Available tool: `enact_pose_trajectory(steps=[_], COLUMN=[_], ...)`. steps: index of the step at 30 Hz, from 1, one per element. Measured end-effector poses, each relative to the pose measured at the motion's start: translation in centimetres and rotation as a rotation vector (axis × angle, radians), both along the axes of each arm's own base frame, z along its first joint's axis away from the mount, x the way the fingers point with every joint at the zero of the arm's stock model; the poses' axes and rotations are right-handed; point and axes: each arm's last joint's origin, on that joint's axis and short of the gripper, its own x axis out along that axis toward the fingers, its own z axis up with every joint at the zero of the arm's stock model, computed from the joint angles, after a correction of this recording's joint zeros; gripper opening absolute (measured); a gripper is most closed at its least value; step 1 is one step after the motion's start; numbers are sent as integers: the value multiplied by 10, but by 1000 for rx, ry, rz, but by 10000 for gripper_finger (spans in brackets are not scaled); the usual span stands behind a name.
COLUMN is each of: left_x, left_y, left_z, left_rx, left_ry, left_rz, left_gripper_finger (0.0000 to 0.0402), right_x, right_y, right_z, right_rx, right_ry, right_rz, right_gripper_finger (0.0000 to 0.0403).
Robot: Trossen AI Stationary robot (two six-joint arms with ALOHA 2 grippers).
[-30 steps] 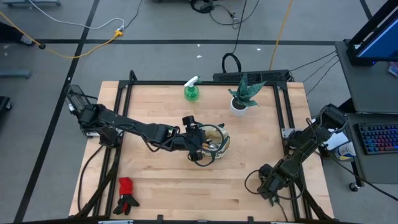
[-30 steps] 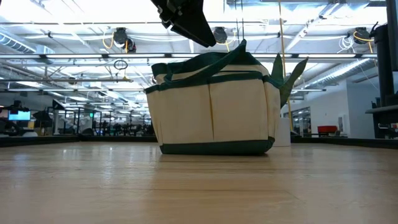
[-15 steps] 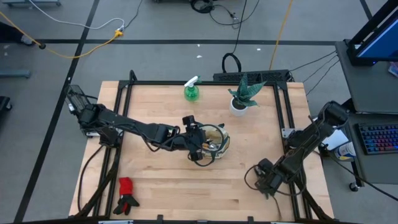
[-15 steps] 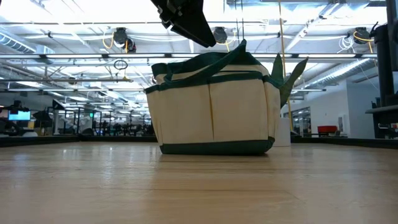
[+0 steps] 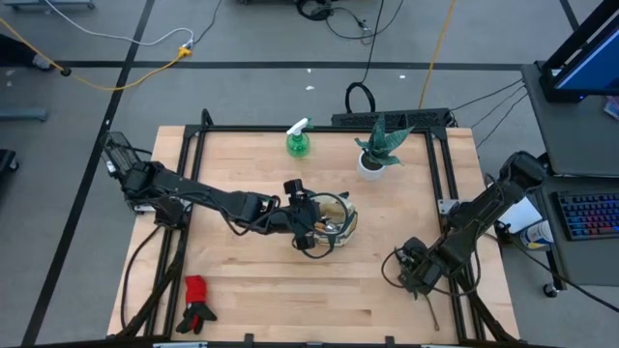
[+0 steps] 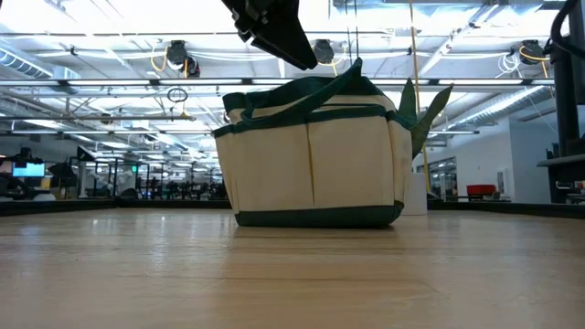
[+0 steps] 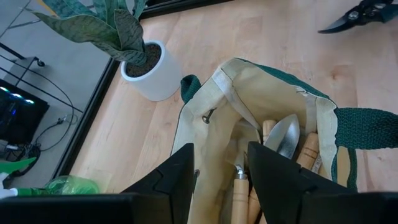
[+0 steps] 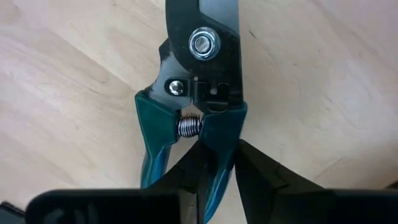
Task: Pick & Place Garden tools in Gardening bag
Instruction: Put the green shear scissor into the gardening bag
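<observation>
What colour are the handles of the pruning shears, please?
Teal-green on the pruning shears, clearest in the right wrist view.

My table (image 5: 261,290) is light wood planks with a black metal frame (image 5: 319,128) running around it, sitting on a plain grey floor (image 5: 242,87). A dark line (image 5: 290,65) crosses that floor past the far edge, with a yellow cable (image 5: 155,64) lying over it and a black cable (image 5: 359,97) looped close to the frame. Off to my right there's a desk with a backlit keyboard (image 5: 587,213). Looking level across the table, it's a big open hall: white ceiling trusses (image 6: 110,84), hanging cable reels (image 6: 177,57), bright overhead light, a lit monitor (image 6: 27,169) way off in the back.
</observation>
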Motion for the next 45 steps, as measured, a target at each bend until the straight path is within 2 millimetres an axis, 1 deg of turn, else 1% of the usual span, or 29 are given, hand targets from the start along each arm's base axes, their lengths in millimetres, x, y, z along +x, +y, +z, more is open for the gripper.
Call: enact_pose_trajectory(steps=[10, 21, 27, 36, 45], left_x=[0, 0, 0, 0, -1], left_y=[0, 0, 0, 0, 0], left_z=[0, 0, 0, 0, 0], left_rx=[1, -1, -3, -3, -3], left_ry=[1, 0, -1, 4, 5], left_rz=[0, 1, 3, 3, 3], left_gripper_finger=[157, 157, 157, 157, 157], right_x=[8, 16, 18, 21, 24], right_y=[-11, -25, -37, -59, -75], right_z=[3, 7, 17, 35, 47], right_rx=[-6, -83, -155, -325, -445], right_ry=[-25, -105, -187, -355, -439], right_rz=[90, 186, 241, 328, 403], right_gripper_finger=[55, 55, 55, 55, 59])
